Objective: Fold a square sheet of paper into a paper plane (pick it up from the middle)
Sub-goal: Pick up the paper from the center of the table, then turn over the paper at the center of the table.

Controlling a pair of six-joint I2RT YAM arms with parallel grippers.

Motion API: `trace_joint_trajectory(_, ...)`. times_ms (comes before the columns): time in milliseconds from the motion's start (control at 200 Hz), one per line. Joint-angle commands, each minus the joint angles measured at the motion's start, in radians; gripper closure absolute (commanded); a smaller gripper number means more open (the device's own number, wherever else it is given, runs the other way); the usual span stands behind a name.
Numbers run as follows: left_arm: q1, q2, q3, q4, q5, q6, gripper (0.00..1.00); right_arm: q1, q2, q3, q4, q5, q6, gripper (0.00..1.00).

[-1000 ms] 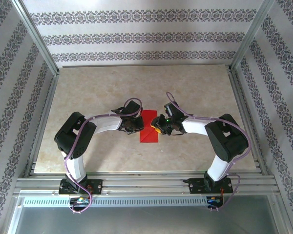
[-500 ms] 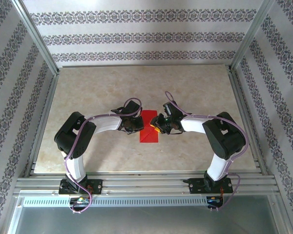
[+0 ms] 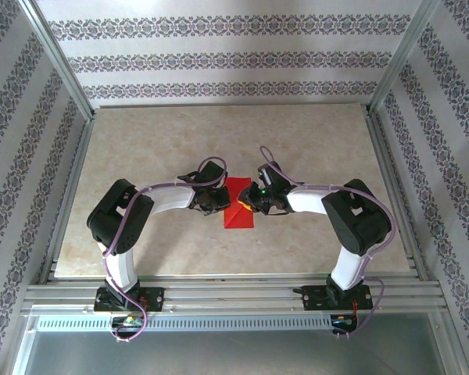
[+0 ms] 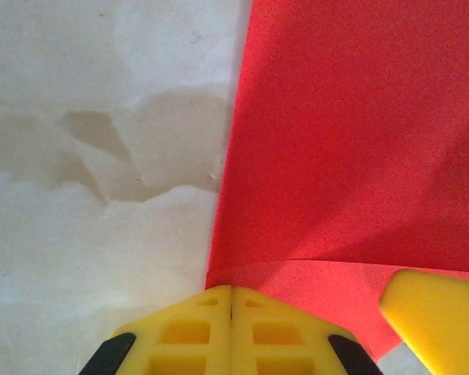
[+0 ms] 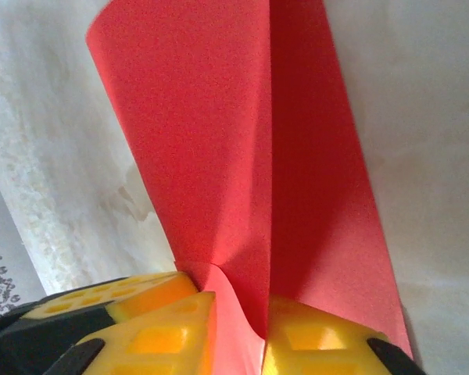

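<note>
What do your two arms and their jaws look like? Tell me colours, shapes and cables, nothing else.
The left arm and right arm match: white tubular links between bulky black joint housings, on black bases. Thin lavender cables loop loosely along each. The jaws are yellow plastic with moulded pockets, black at the outer corners. A small green light glows near the right wrist.
</note>
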Motion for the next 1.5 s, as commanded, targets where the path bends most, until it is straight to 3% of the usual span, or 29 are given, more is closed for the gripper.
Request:
trace_joint_trajectory(0, 0.012, 0.031, -0.016, -0.010, 0.006, -0.009, 0.94, 0.013, 0.021, 0.013, 0.011, -0.010, -0.048, 0.83)
trace_joint_trajectory(195, 0.034, -0.035, -0.020, -0.002, 0.030, 0.001, 0.92, 0.002, -0.009, 0.012, 0.010, 0.025, -0.114, 0.98)
trace_joint_trajectory(270, 0.065, -0.106, -0.036, 0.004, 0.056, 0.010, 0.85, -0.008, -0.043, 0.009, 0.020, 0.024, -0.149, 1.00)
trace_joint_trajectory(405, 0.136, -0.260, -0.106, 0.064, 0.167, 0.021, 0.61, -0.038, -0.128, 0.003, 0.042, -0.018, -0.207, 1.00)
trace_joint_trajectory(525, 0.178, -0.356, -0.174, 0.150, 0.317, 0.012, 0.36, -0.074, -0.190, 0.013, 0.072, -0.132, -0.226, 1.00)
trace_joint_trajectory(645, 0.178, -0.422, -0.265, 0.370, 0.432, -0.052, 0.10, -0.098, -0.229, 0.025, 0.121, -0.238, -0.189, 1.00)
trace_joint_trajectory(740, 0.180, -0.443, -0.339, 0.580, 0.486, -0.162, 0.00, -0.100, -0.239, 0.047, 0.170, -0.311, -0.155, 1.00)
trace_joint_trajectory(969, 0.179, -0.379, -0.369, 0.881, 0.562, -0.331, 0.01, -0.109, -0.224, 0.056, 0.325, -0.391, -0.034, 1.00)
trace_joint_trajectory(1249, 0.204, -0.329, -0.404, 1.057, 0.568, -0.411, 0.38, -0.136, -0.218, 0.036, 0.346, -0.413, -0.015, 1.00)
trace_joint_trajectory(1494, 0.211, -0.327, -0.401, 1.021, 0.570, -0.388, 0.56, -0.147, -0.211, 0.027, 0.346, -0.421, -0.019, 0.99)
